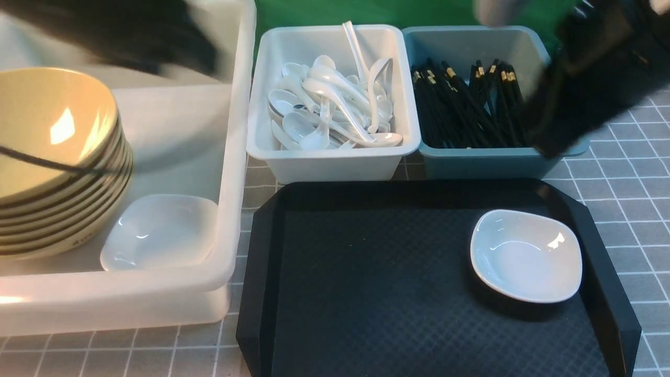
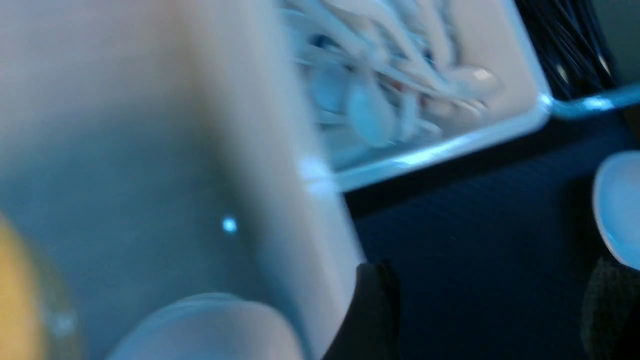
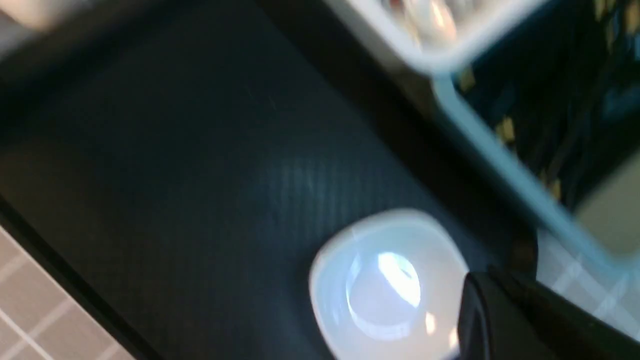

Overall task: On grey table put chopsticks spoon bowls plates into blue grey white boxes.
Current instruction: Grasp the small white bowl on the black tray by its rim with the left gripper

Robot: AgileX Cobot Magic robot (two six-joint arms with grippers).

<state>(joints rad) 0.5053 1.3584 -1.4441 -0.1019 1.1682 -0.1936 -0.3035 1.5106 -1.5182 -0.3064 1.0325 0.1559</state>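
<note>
The grey table (image 1: 628,173) carries everything. Left of the black tray (image 1: 366,293) stands the big white box (image 1: 233,157), milky and half see-through. Behind the tray sit the pale grey box (image 1: 335,165) and, to its right, the blue box (image 1: 481,167), side by side.

Only the front view shows the bowls (image 1: 52,136) clearly: glossy tan, dark-edged, stacked in the big box on the side far from the tray. A white rounded-square plate (image 1: 157,233) lies in that box just beside the stack. A second plate (image 1: 526,255) rests on the tray's right part. White spoons (image 1: 335,104) are heaped in the grey box, and black gold-banded chopsticks (image 1: 466,112) fill the blue one.

The left pincer (image 1: 157,42) is a dark blur over the big box, and the right pincer (image 1: 555,131) is a blur over the blue box's right end. The left one is mostly open, and the right one is nearly shut. Both wrist views show a dark finger (image 3: 500,320) just beside the tray plate.
</note>
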